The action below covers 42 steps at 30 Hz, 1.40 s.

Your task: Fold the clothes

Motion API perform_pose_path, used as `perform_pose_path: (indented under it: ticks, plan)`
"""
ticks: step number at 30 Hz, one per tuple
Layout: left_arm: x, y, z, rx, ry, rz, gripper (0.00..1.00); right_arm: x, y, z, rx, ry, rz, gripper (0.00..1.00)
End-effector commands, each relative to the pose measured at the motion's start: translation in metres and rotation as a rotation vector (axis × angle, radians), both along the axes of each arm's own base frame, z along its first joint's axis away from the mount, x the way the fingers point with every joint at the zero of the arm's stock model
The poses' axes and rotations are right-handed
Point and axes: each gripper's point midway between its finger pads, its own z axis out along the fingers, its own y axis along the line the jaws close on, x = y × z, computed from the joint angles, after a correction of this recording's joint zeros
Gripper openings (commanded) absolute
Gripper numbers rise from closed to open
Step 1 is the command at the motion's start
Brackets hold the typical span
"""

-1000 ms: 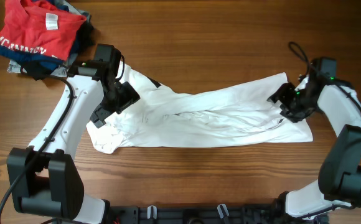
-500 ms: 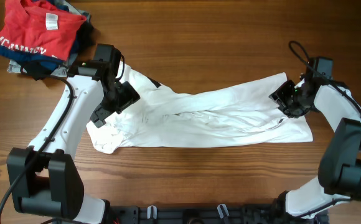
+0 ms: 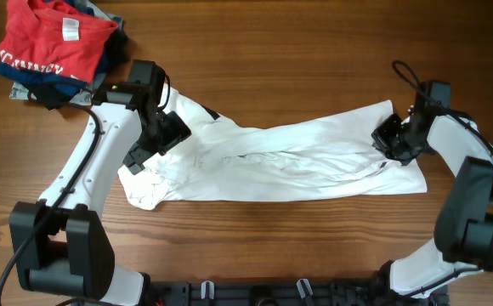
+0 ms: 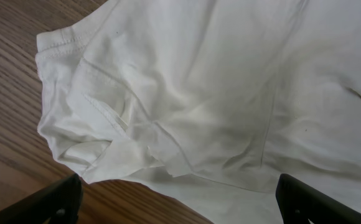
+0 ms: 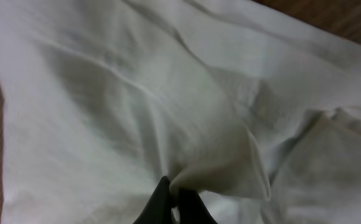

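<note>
The clothes, a wrinkled white shirt [image 3: 280,161], lie stretched across the middle of the table. My left gripper [image 3: 149,146] hovers over the shirt's left end with its jaws wide apart. In the left wrist view both dark fingertips [image 4: 56,200] frame the shirt's hem [image 4: 187,124] and hold nothing. At the shirt's right end, my right gripper [image 3: 388,141] is shut on a pinched fold of the white fabric [image 5: 211,168]. In the right wrist view its fingers [image 5: 162,202] meet at the bottom edge with cloth bunched between them.
A red T-shirt with white lettering [image 3: 55,41] lies on a pile of dark garments at the back left corner. Bare wooden table [image 3: 272,51] stretches behind and in front of the shirt.
My right gripper has closed on a fold at the shirt's right end and shifted slightly. The left arm has not moved.
</note>
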Motion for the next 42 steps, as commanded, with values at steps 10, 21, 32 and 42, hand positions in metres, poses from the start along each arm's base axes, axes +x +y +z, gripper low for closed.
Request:
perform_pose_path:
  ticks: [10, 21, 32, 42]
  plan:
    - [-0.002, -0.002, 0.004, -0.008, -0.012, -0.025, 1.00, -0.045, -0.034, 0.058, -0.244, 0.055, -0.053, 0.04]
    - [-0.006, -0.002, 0.004, -0.007, 0.006, -0.029, 1.00, -0.055, -0.029, 0.054, -0.237, 0.086, 0.044, 0.62]
    - [0.015, -0.075, -0.044, -0.278, 0.025, -0.356, 0.41, -0.020, 0.054, 0.055, 0.135, -0.200, 0.402, 0.04]
    - [0.000, -0.063, -0.101, -0.165, 0.204, -0.249, 0.28, -0.029, 0.024, -0.013, 0.030, 0.004, 0.155, 0.04]
